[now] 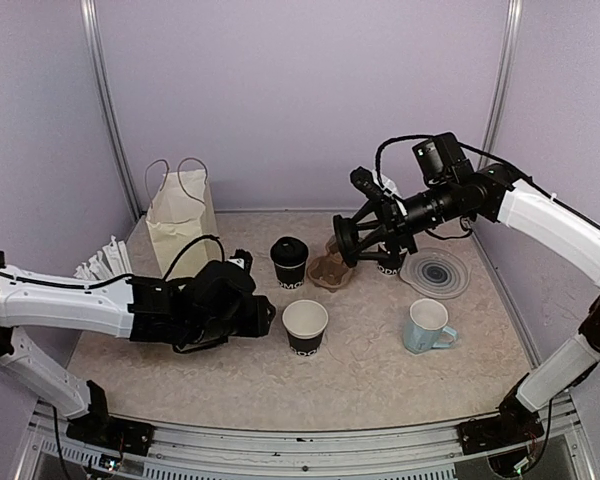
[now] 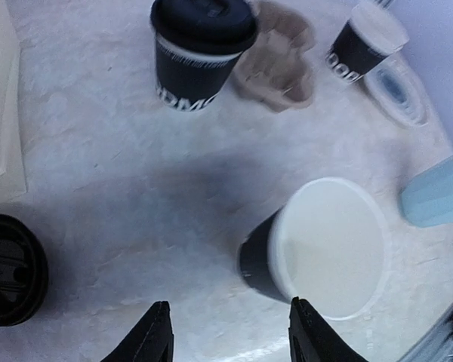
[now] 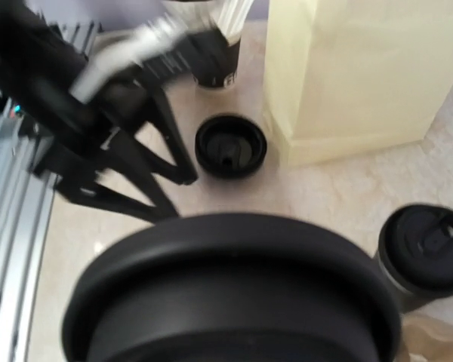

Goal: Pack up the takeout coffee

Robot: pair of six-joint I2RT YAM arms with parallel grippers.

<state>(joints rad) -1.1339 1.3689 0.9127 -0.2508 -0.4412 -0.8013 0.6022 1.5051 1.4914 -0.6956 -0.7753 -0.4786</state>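
lidding appears under way: the right tool [image 1: 355, 240] clamps a black lid [image 3: 234, 294] aloft, the open cup [image 1: 305, 325] stands on the tabletop [image 1: 380, 385] beside the empty, half-open left tool [image 2: 230, 335]; next, the lid likely needs seating squarely.

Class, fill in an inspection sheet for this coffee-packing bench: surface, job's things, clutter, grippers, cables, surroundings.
Surface: mottled beige tabletop, no spills seen.
Job's things: lidded cup; open cup; second open cup near the cardboard carrier; loose lid; paper bag.
Clutter: blue mug, round dish, cup of white sticks.
Grippers: left gripper open, empty; right gripper grips a black lid, off the table.
Cables: black cable looped over the left arm.
Surroundings: lilac walls, metal rail at the near edge.
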